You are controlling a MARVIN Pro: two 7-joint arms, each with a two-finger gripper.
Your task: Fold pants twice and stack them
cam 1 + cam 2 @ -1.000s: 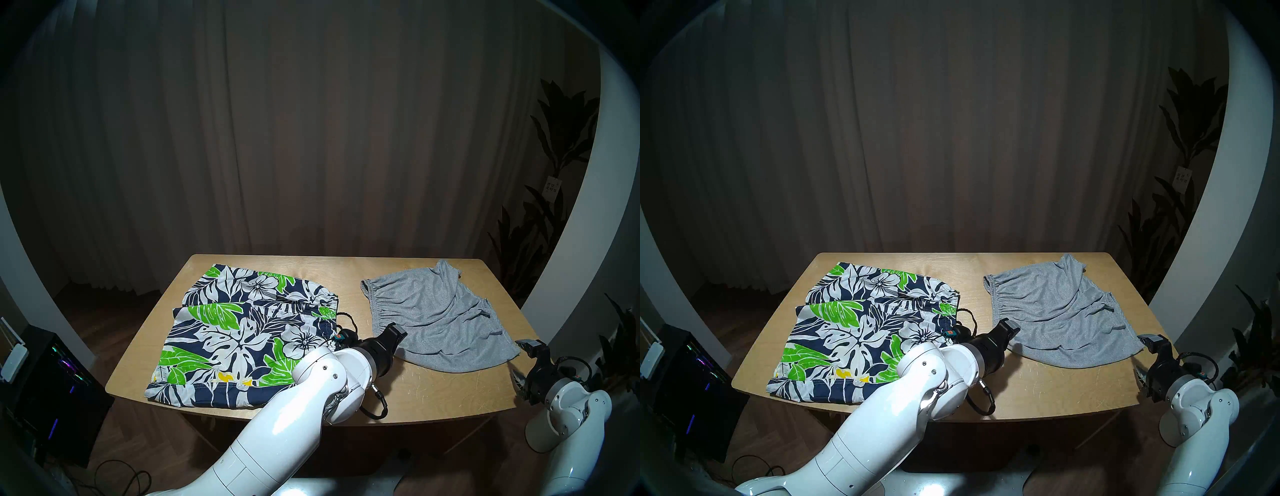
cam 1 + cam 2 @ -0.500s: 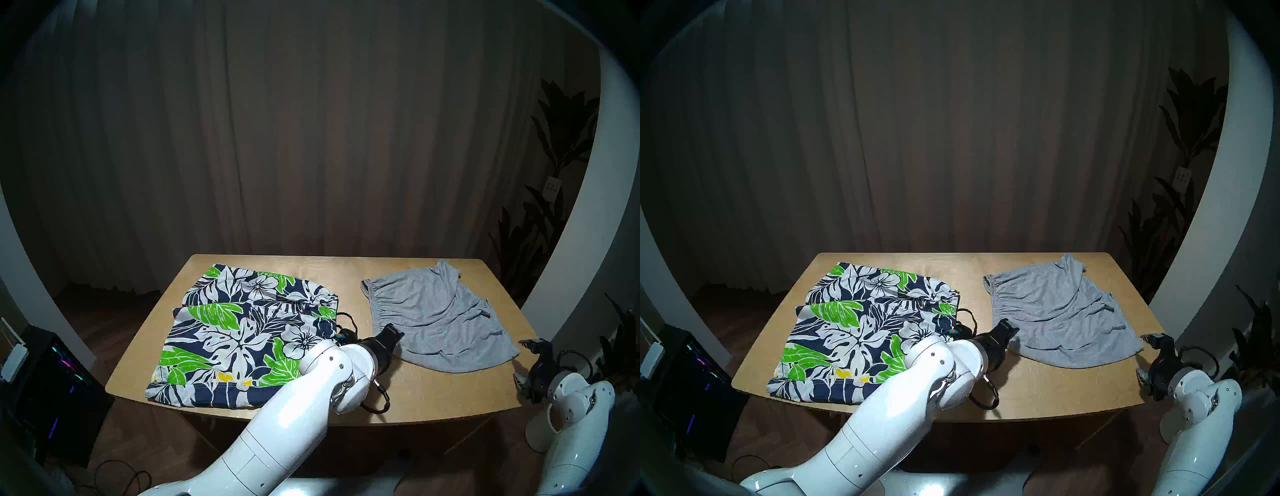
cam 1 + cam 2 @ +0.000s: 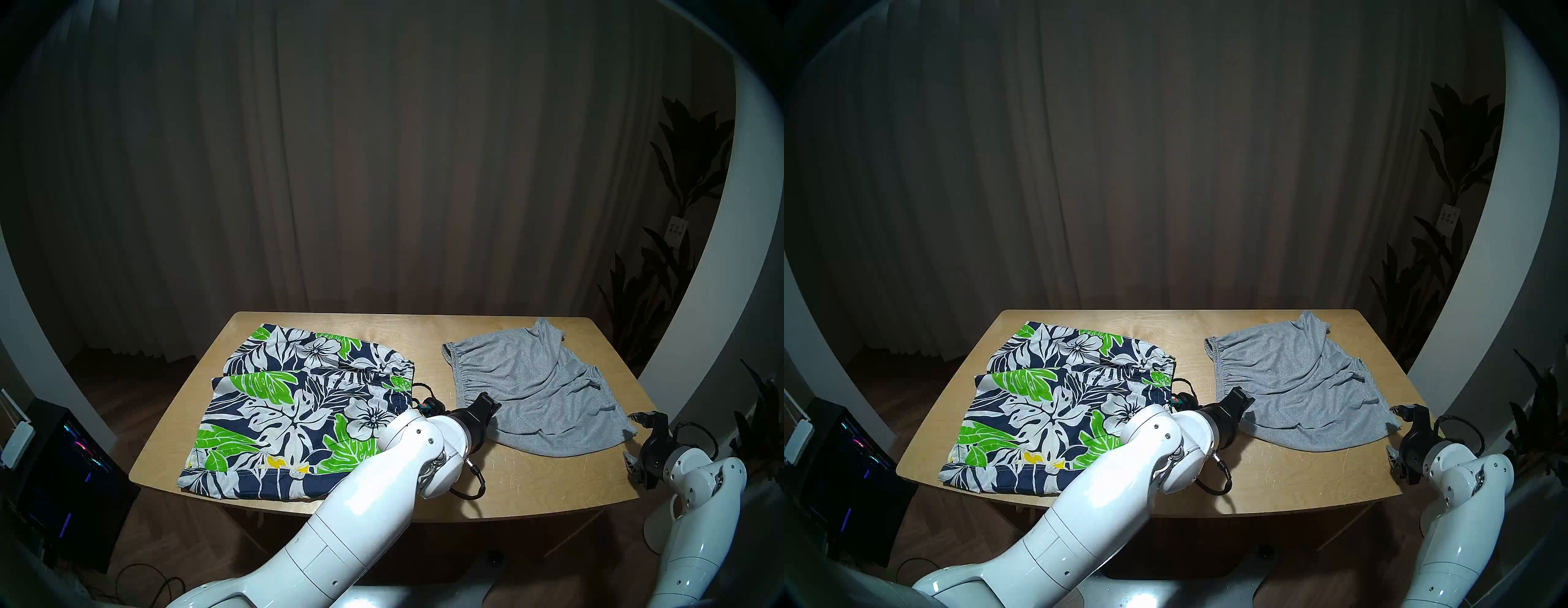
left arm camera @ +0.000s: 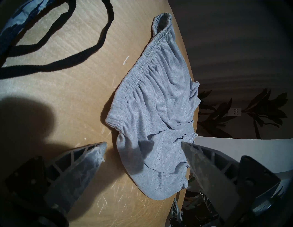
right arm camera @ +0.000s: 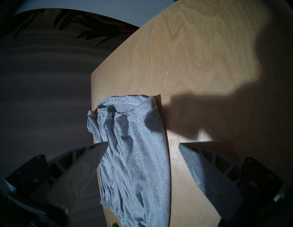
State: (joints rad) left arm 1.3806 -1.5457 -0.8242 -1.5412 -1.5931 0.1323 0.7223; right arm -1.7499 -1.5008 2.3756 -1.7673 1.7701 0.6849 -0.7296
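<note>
Two pairs of shorts lay on the light wooden table point(image 3: 530, 479), whose smooth top showed fine pale scratches near the front edge. The floral shorts point(image 3: 292, 407), of thin woven cloth in navy with white flowers and green and yellow leaves, were spread rather flat on the left half, one layer folded over another. Their dark braided drawstring point(image 4: 63, 46) curled in loops on the bare wood just beside their right edge. The grey shorts point(image 3: 534, 395), of soft heather knit with a gathered elastic waistband, lay crumpled in many folds on the right half, the waistband toward the left, one corner reaching the right edge of the table.

The left gripper point(image 4: 143, 146) hung over the near left corner of the grey shorts, at the near end of the waistband, its two ribbed wedge-shaped fingers point(image 4: 88, 157) spread wide with nothing between them. The right gripper point(image 5: 142, 146) stood at the right edge of the table over the hemmed end of the grey shorts, its fingers also wide apart and empty.
</note>
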